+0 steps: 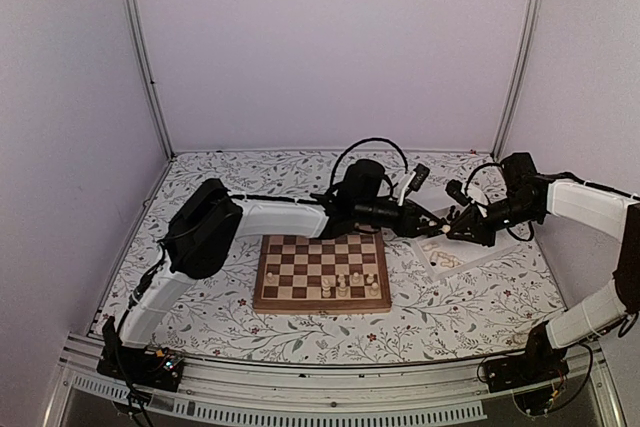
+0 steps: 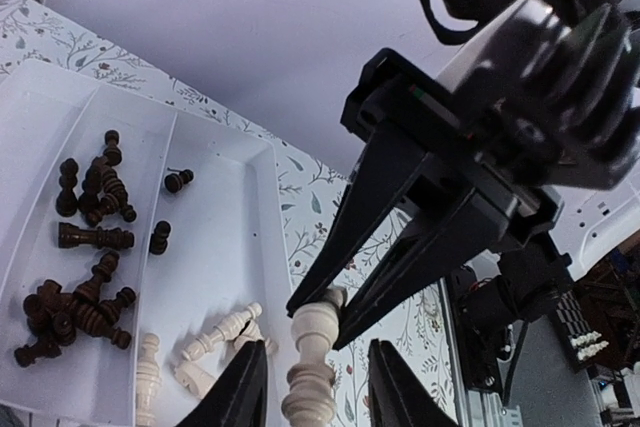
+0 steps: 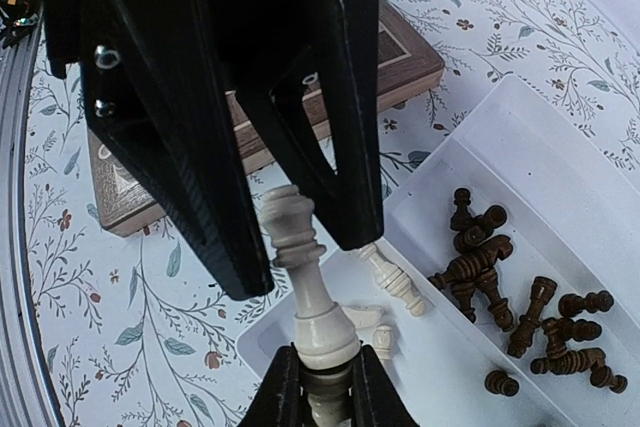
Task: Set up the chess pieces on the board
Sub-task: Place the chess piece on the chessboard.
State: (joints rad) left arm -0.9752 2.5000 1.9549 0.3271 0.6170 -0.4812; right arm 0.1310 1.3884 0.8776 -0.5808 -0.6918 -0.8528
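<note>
A tall cream chess piece [image 3: 325, 322] hangs in the air over the near corner of the white tray [image 3: 600, 197]. My right gripper [image 3: 327, 387] is shut on its base. My left gripper [image 2: 315, 387] is open, and its fingers flank the head of the same piece [image 2: 312, 337] with a small gap on each side. In the top view the left gripper [image 1: 432, 224] and right gripper [image 1: 455, 229] meet tip to tip just right of the board [image 1: 322, 299]. Several cream pieces [image 1: 343, 285] stand on the board's near rows.
The tray [image 2: 270, 207] holds a heap of dark pieces [image 2: 90, 237] in one compartment and a few cream pieces [image 2: 220, 332] lying in the compartment beside it. Beside the tray lies the board's corner [image 3: 400, 57], on the flowered tablecloth.
</note>
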